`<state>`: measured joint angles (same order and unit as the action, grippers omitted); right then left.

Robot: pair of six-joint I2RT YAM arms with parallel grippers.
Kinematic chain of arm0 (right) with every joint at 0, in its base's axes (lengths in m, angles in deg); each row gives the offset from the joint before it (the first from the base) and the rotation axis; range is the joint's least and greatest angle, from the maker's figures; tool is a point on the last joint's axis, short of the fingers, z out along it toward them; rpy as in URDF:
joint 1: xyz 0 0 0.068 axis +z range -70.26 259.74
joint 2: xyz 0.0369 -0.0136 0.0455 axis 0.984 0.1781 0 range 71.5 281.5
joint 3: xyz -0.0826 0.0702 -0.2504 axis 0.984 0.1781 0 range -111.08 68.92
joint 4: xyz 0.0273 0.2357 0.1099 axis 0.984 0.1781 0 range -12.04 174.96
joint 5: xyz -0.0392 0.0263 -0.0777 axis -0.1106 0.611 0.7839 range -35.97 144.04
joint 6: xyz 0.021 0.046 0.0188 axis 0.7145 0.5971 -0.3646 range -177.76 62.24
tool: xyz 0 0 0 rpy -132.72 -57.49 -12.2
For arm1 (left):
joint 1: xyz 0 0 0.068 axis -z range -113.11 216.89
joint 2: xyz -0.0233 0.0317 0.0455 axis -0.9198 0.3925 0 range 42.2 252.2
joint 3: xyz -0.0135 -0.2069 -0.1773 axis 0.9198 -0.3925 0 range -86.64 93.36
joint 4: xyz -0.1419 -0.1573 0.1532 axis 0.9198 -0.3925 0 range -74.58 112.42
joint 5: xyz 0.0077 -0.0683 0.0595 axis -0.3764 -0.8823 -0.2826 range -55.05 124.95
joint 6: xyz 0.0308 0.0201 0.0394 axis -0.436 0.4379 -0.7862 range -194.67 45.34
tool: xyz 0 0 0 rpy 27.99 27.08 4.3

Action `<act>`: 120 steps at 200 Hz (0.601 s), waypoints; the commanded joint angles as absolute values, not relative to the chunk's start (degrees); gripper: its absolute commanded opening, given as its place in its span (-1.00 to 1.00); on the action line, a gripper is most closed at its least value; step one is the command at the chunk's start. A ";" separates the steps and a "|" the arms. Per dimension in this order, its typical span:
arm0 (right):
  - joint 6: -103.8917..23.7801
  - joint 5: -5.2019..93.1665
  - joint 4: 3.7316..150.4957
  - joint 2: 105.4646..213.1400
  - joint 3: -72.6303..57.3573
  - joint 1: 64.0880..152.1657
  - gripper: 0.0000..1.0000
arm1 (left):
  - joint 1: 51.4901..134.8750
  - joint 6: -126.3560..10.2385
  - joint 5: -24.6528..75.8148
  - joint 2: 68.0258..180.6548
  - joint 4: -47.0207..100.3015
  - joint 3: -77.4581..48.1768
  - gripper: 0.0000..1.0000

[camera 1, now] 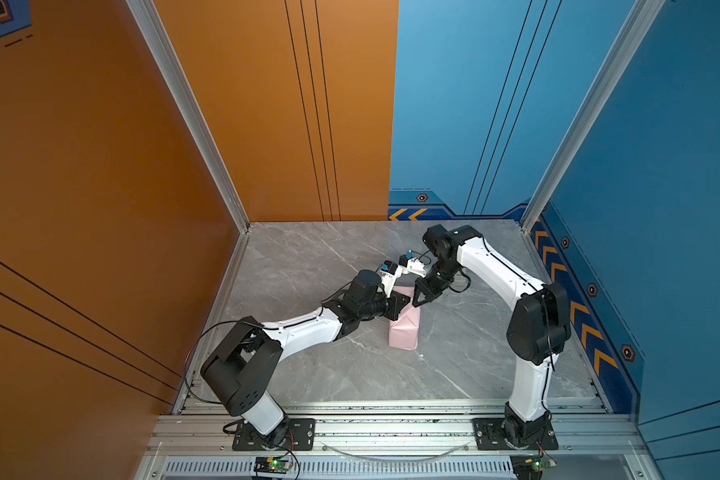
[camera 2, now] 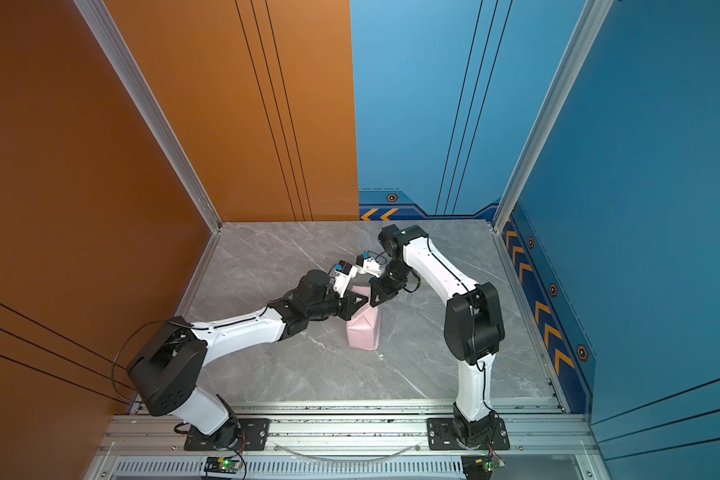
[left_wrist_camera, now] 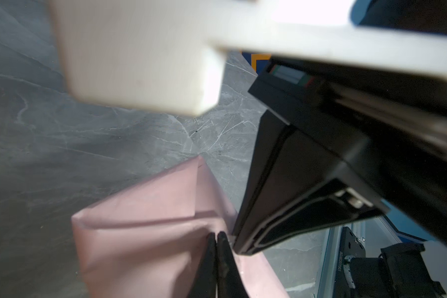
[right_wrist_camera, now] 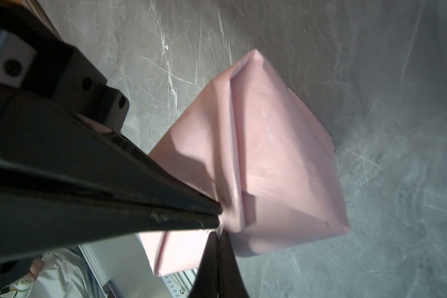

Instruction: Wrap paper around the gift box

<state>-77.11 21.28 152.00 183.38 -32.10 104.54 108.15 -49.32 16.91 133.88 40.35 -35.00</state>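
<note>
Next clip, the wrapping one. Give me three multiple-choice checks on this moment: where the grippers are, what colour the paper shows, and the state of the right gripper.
1. Where do the left gripper and the right gripper meet?
A. At the far end of the folded paper, the upper end in both top views
B. At its near, lower end
C. High in the air, well apart from it

2. What colour does the paper show outward?
A. Green
B. Pale pink
C. Black

3. How is the right gripper?
A. Wide open
B. Shut on a gathered fold of the paper
C. Out of every view

Answers:
1 A: both top views show the two sets of tips together at the far end.
2 B: the paper is pink in all four views.
3 B: in the right wrist view the jaws are closed, and the paper's creases run into the tips.
</note>
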 commanded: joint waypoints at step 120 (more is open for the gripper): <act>-73.58 25.01 154.51 186.38 -33.65 104.53 -0.78 | 107.54 -50.52 21.94 136.86 31.07 -36.18 -0.97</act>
<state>-75.25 21.04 153.42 184.23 -33.49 104.58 107.80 -48.71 18.05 134.31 40.49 -35.46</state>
